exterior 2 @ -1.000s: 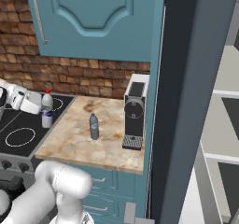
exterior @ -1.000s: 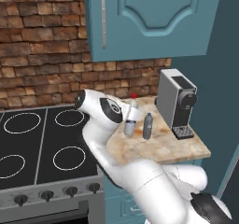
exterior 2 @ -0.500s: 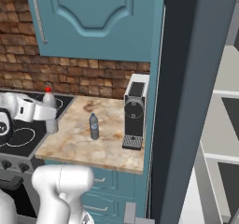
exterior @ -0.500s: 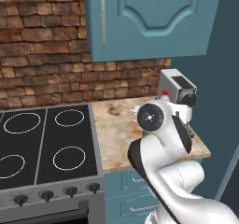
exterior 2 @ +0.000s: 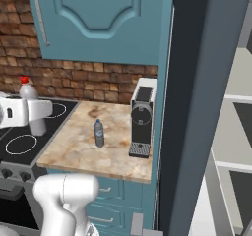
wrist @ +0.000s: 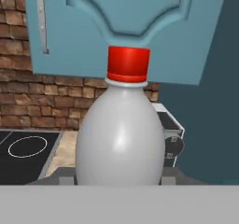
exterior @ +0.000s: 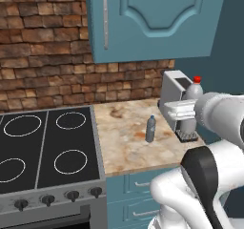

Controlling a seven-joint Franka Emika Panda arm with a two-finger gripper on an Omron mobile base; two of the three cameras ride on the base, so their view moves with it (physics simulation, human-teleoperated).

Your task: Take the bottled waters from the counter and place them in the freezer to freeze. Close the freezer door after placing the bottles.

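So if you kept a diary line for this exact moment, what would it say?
gripper: shut on red-capped bottle, held upright in the air | grey-blue bottle: standing on counter | freezer: open

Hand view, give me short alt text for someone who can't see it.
A whitish bottle with a red cap stands upright, close to the camera, held in the claw. Behind it are a teal wall cupboard door, a brick wall, part of a black stove top and a strip of marbled counter.

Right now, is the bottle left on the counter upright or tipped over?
Upright: the grey-blue bottle stands on the counter, cap up, beside the coffee machine.
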